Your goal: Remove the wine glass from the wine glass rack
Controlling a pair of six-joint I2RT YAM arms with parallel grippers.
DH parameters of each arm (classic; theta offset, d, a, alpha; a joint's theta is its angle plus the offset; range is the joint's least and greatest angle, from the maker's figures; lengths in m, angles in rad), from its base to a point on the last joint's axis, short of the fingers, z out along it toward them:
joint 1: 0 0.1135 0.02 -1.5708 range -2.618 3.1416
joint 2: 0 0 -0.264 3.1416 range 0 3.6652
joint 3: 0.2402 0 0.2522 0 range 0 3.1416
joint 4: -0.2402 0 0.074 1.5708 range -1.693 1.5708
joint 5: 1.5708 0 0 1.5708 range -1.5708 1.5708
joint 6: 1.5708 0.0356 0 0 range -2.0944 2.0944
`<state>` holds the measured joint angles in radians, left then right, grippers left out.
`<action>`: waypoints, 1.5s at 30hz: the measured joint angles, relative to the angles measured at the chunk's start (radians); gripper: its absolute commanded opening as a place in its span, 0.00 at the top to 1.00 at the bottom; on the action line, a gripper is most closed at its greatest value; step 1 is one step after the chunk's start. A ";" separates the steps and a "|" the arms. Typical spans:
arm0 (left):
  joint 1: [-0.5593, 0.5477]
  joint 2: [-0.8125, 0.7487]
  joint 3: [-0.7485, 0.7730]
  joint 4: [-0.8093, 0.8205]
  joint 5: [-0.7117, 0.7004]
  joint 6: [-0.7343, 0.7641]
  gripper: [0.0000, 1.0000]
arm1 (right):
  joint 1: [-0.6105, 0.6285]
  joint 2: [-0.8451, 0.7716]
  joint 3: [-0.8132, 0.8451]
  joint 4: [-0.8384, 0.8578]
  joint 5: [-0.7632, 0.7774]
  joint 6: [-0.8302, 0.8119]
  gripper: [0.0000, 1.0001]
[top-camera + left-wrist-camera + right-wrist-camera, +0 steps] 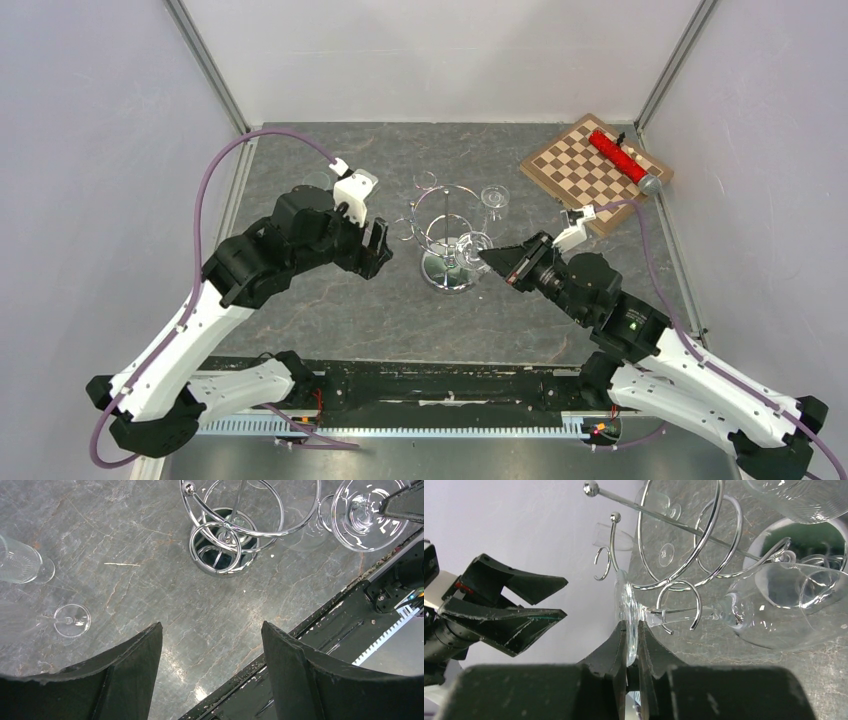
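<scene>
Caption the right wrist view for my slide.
Right gripper shut on the foot of a clear wine glass hung in the shiny chrome wire rack, black left gripper open beside it.

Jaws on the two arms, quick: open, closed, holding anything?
Left gripper: jaws open, holding nothing.
Right gripper: jaws shut on the foot of the clear wine glass on the shiny chrome wire rack.

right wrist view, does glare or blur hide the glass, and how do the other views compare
Right wrist: sharp; the wine glass shows reflections, but its foot pinched in the right hand reads clearly. Left wrist: dark corners, mirror glare on the wine glass rack base. Top external: even light, glass nearly vanishes against the rack.
</scene>
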<state>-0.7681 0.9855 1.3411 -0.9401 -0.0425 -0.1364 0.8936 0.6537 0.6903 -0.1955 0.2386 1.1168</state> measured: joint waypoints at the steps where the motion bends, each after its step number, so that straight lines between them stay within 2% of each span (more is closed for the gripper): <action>1: 0.000 0.002 0.000 0.000 0.000 0.000 0.21 | 0.000 0.000 -0.003 0.002 -0.008 -0.003 1.00; 23: 0.000 0.045 0.021 0.006 0.139 -0.042 0.15 | -0.001 -0.121 -0.063 0.011 -0.148 -0.171 1.00; 29: 0.000 0.045 0.021 0.037 0.221 -0.129 0.16 | -0.001 -0.145 -0.062 -0.013 -0.222 -0.304 1.00; 33: 0.000 0.038 0.007 0.077 0.277 -0.206 0.17 | -0.001 -0.133 -0.057 -0.018 -0.328 -0.427 1.00; 39: 0.000 0.023 -0.072 0.165 0.385 -0.341 0.20 | -0.001 -0.082 -0.055 -0.040 -0.474 -0.588 1.00; 45: 0.000 0.010 -0.139 0.202 0.434 -0.444 0.20 | -0.001 -0.028 -0.044 -0.061 -0.583 -0.718 1.00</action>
<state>-0.7681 0.9951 1.2022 -0.7380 0.3916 -0.5808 0.8928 0.6258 0.6464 -0.2569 -0.3439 0.3985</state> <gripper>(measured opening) 0.805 0.106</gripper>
